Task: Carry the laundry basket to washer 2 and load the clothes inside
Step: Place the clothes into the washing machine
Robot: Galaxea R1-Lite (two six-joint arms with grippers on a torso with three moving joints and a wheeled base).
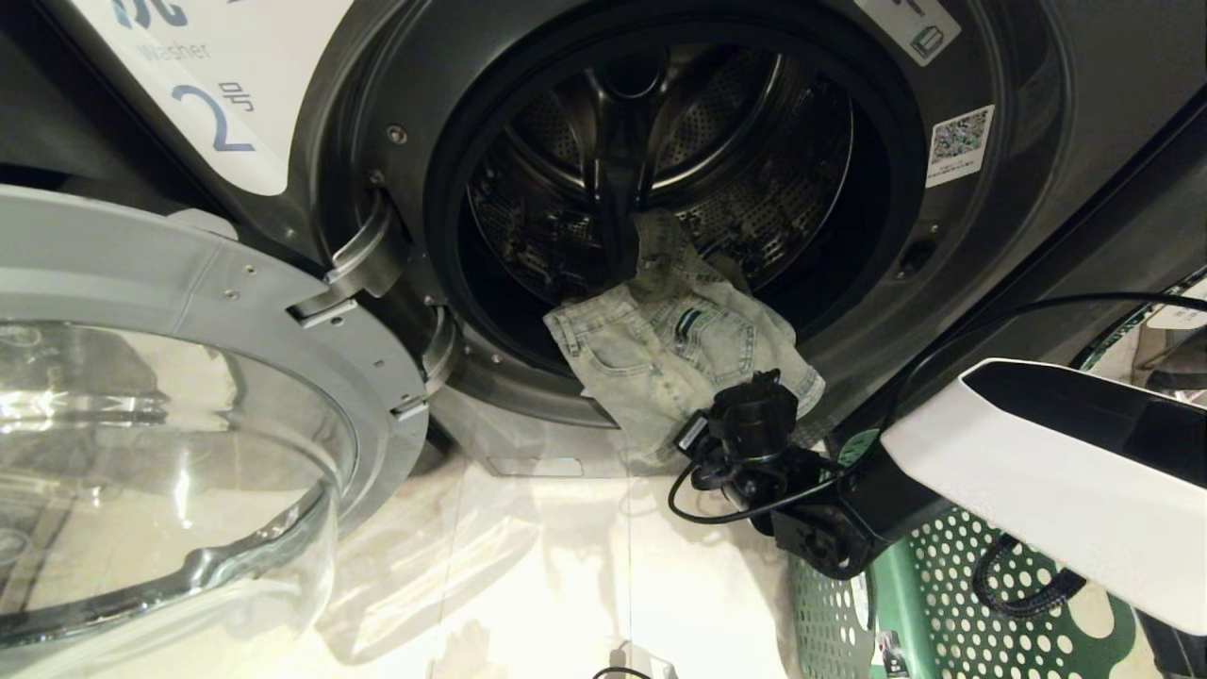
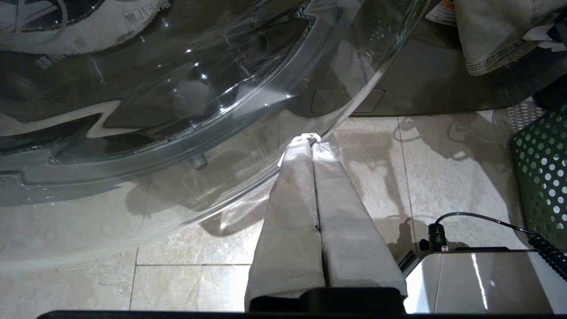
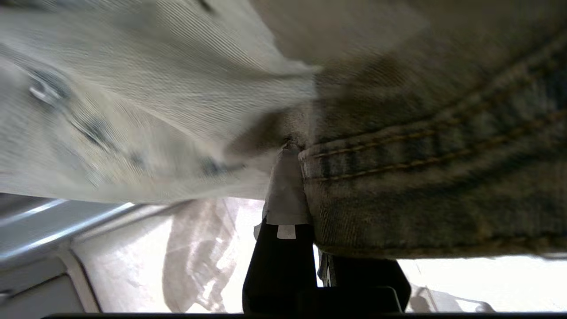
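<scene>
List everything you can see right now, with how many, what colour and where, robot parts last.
Washer: one, dark grey, labelled 2, straight ahead, drum open.
Door: one, silver rim with clear glass, swung open at left.
Jeans: one pair, pale blue denim, draped over the drum's lip, partly inside.
Laundry basket: one, green, perforated, on the floor at lower right.
Floor: beige tiles.
Right gripper: shut on the jeans' hem, below the drum opening.
Left gripper: shut, empty, low over the floor by the door.

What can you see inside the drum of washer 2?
Only pale jeans, part inside the drum, part hanging over the door rim. The right gripper is shut on their hem. Whatever lies beneath them inside is hidden.
</scene>
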